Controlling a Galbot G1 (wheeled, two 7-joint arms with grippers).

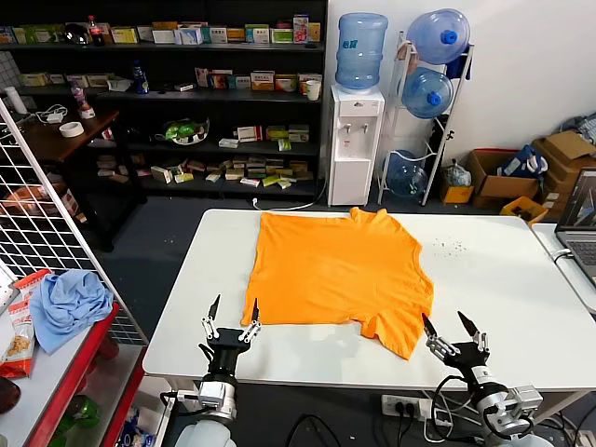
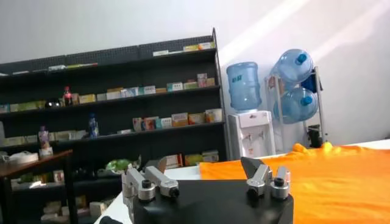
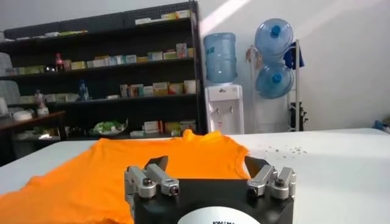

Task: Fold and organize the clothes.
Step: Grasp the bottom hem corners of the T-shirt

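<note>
The clothes are one bright orange T-shirt [image 1: 335, 270], lying flat on the white table [image 1: 503, 289] with its neck at the right edge and one sleeve reaching toward the near right. My left gripper [image 1: 236, 303] stands open just off the shirt's near left corner, empty. My right gripper [image 1: 443, 318] is open too, beside the near right sleeve, touching nothing. In the left wrist view the open gripper [image 2: 201, 164] faces the shirt [image 2: 329, 176] from its side. In the right wrist view the open gripper [image 3: 205, 163] looks across the shirt [image 3: 109, 170].
A light blue cloth [image 1: 70, 303] lies on a red rack at the left, in front of a white wire grid [image 1: 37, 214]. A laptop [image 1: 579, 223] sits on a second table at the right. Dark shelves and a water dispenser [image 1: 356, 140] stand beyond the table.
</note>
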